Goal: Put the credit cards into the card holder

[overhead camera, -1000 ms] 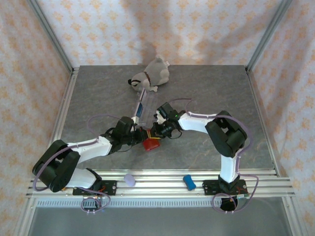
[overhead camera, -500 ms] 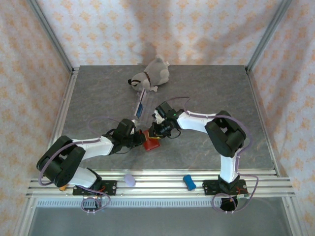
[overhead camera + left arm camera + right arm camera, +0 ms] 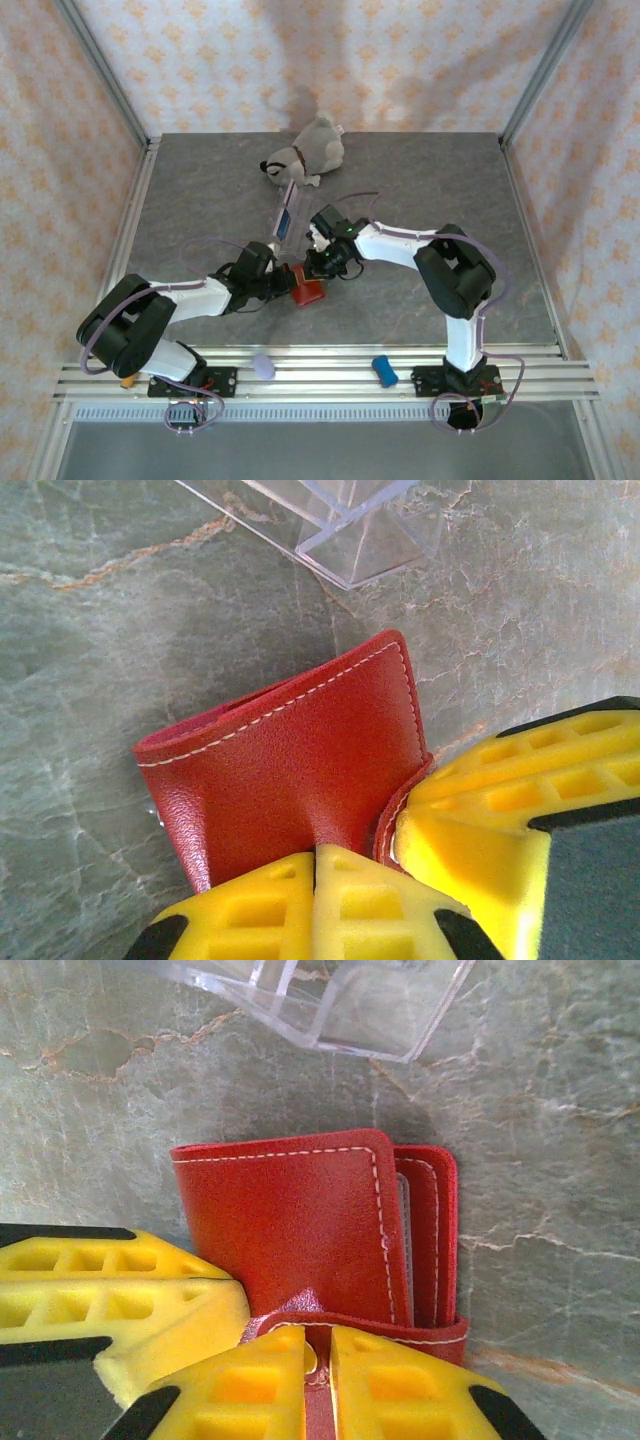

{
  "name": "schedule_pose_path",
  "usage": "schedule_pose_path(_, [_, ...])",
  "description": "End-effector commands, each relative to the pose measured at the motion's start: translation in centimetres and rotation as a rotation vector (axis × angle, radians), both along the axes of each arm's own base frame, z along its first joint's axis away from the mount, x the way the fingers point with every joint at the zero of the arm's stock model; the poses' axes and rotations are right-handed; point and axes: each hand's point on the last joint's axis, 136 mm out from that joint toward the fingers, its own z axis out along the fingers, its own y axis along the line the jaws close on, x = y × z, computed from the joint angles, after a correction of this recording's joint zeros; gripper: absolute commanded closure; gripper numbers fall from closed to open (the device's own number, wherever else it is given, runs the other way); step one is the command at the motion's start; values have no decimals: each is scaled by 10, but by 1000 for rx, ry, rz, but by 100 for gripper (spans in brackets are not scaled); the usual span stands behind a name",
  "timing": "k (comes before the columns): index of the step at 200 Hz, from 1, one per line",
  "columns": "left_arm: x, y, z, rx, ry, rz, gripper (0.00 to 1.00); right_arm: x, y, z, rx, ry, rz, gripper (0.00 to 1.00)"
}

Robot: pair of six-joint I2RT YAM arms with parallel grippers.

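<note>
The red card holder (image 3: 309, 292) lies on the grey table between both arms, folded, with white stitching (image 3: 290, 770). My left gripper (image 3: 316, 865) is shut, its yellow fingertips pinching the near edge of the red cover, which puckers there. My right gripper (image 3: 318, 1360) is shut on the holder's tab and silver snap, which wraps round the folded cover (image 3: 290, 1220). A pale inner pocket edge (image 3: 403, 1230) shows between the red layers. A blue credit card (image 3: 285, 222) seems to stand in the clear case behind the holder. The two grippers (image 3: 285, 284) (image 3: 318, 268) nearly touch.
The clear plastic case (image 3: 287, 212) stands just beyond the holder, its corner close in both wrist views (image 3: 350, 540) (image 3: 330, 1005). A grey plush dog (image 3: 305, 155) lies at the back. A lilac object (image 3: 262, 365) and a blue one (image 3: 384, 370) rest on the front rail.
Both grippers stay at the card holder. The right wrist has shifted slightly left and back; the left arm's elbow has swung a little to the right. The holder has barely moved.
</note>
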Motion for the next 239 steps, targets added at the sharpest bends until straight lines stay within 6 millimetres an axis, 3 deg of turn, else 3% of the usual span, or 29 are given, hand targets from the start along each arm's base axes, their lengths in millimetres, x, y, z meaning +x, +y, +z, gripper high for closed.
schedule_pose_path(1, [-8, 8, -22, 32, 53, 17, 100, -39, -51, -65, -304, 111, 48, 87])
schedule_pose_path(96, [-8, 9, -21, 39, 58, 18, 100, -48, -77, -83, -542, 62, 154, 90])
schedule_pose_path(119, [-6, 6, -14, 18, 34, 13, 100, -47, -65, -79, -468, 49, 127, 87])
schedule_pose_path(150, [0, 5, 13, -6, -16, 14, 100, -34, -34, -43, -292, -7, 64, 79])
schedule_pose_path(186, [7, 20, 64, 27, -129, 42, 100, -19, -12, 11, -119, -107, -19, 73])
schedule_pose_path(215, [6, 47, 110, 116, -235, 90, 99, -1, -16, 66, -11, -270, -101, 64])
schedule_pose_path(239, [5, 76, 144, 245, -335, 129, 93, 16, -40, 116, 43, -470, -193, 54])
